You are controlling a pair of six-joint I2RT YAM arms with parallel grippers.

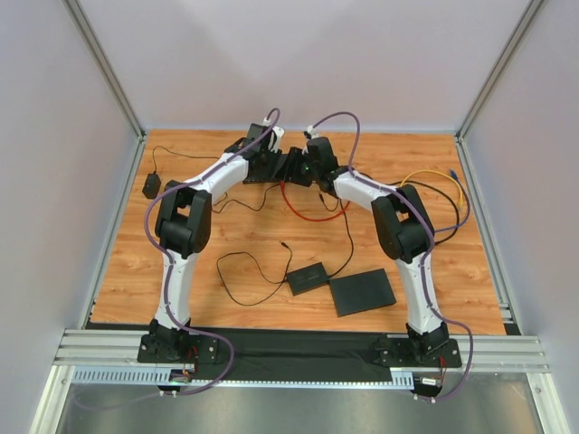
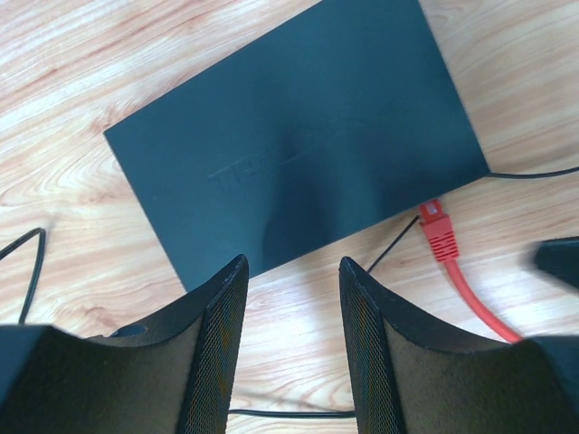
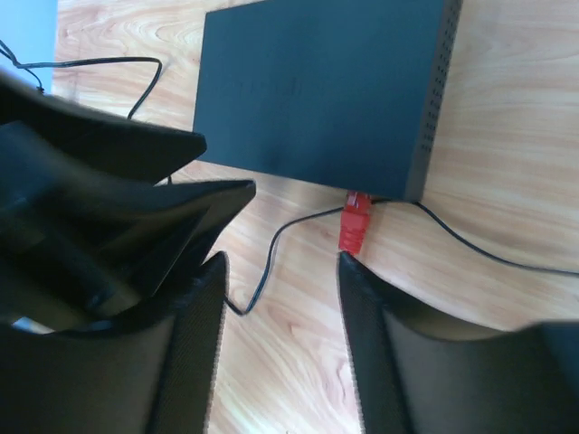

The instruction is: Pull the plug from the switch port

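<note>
Red plug (image 3: 355, 221): not pulled yet. Your right gripper (image 3: 280, 262), jaws apart and empty, hangs just short of the switch (image 3: 317, 90). Left gripper (image 2: 291, 264) is likewise spread, gripping nothing, at the switch's edge. Plug butts the switch's edge near a corner and looks seated. Step: approach to grasp. Next, close on the plug body and pull straight away from the switch.

Two white arms (image 1: 176, 280) with black joints, purple cables (image 1: 147, 217), and black mesh-textured tool fingers (image 2: 213, 362).
</note>
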